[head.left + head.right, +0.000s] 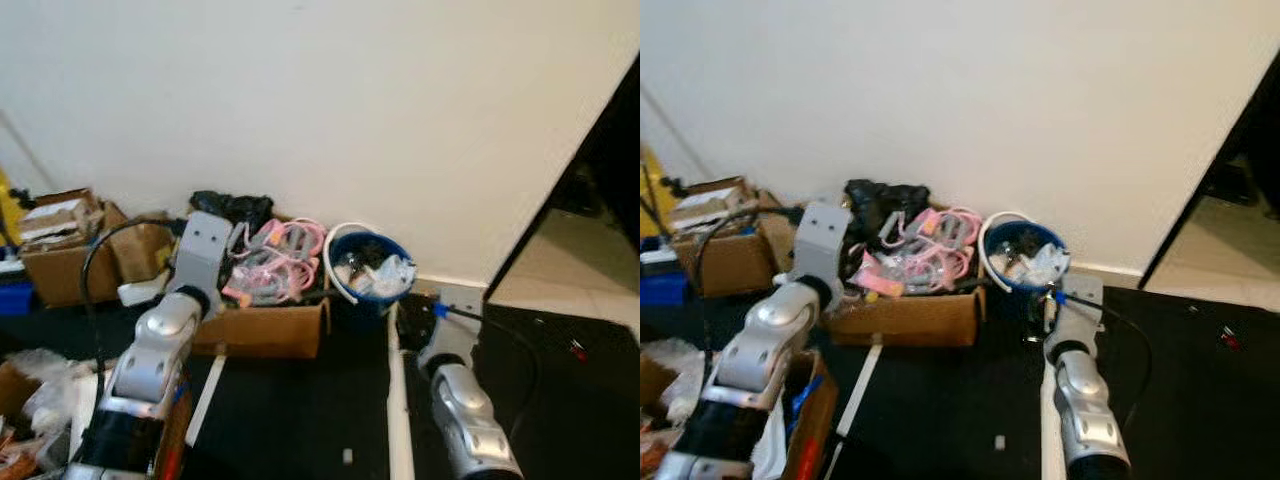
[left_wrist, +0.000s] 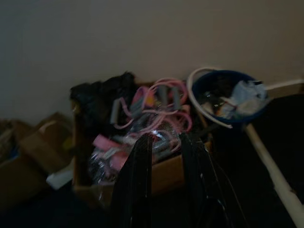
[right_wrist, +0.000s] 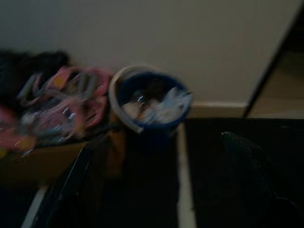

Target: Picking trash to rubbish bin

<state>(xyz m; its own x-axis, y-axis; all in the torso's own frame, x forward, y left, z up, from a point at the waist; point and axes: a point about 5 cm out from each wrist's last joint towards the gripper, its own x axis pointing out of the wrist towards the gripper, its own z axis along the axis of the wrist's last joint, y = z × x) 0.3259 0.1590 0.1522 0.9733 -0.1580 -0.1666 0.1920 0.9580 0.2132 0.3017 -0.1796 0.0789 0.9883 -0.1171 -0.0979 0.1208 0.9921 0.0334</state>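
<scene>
Our left gripper (image 2: 164, 156) holds its fingers narrowly apart, empty, over a cardboard box (image 1: 270, 328) stuffed with pink cords (image 1: 285, 260) and a black bag (image 1: 232, 208). Our right gripper (image 3: 161, 185) has its fingers spread wide, empty, pointing at the blue bin (image 1: 368, 270). We can read no writing anywhere. The bin stands against the wall at three o'clock of the box, touching it, holding crumpled white trash (image 1: 385, 275), a white handle (image 1: 333, 262) arching over its rim. More boxes (image 1: 70, 245) sit at nine o'clock.
</scene>
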